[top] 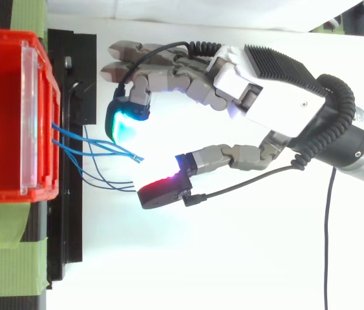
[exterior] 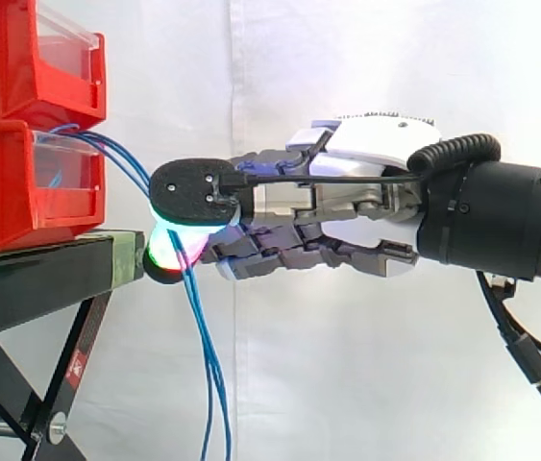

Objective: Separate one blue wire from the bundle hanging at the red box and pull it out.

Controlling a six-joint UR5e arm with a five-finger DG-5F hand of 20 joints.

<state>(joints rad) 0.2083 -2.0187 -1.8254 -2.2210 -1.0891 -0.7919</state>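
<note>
Hanging from the front of the lower red box [exterior: 11, 187], the blue wires [exterior: 205, 365] come out as a small bundle, bend over its edge and drop straight down past the edge of the black stand [exterior: 39, 274]. A second red box [exterior: 20, 58] sits on top of the first one. Both boxes stand on the stand, in front of the white curtain [exterior: 347, 58].

The hand [exterior: 366, 182] comes in level from the right and reaches the wires just beside the edge of the stand. In the top view the fingers [top: 127, 119] are bent, and one pad glows cyan on the side that faces the wires. The thumb [top: 162, 192] is opposite this pad and glows red and magenta. Between the two pads there is a clear gap, not wide, and several wires run from the box into this gap. The fingers are therefore not closed on a wire.

In the side view the pads glow green and red, and the wires pass close by them. It seems that one or two wires touch a pad there, but I cannot tell for sure. Below the hand the wires hang close together. Strips of green tape [top: 13, 265] lie on the stand near the box.
</note>
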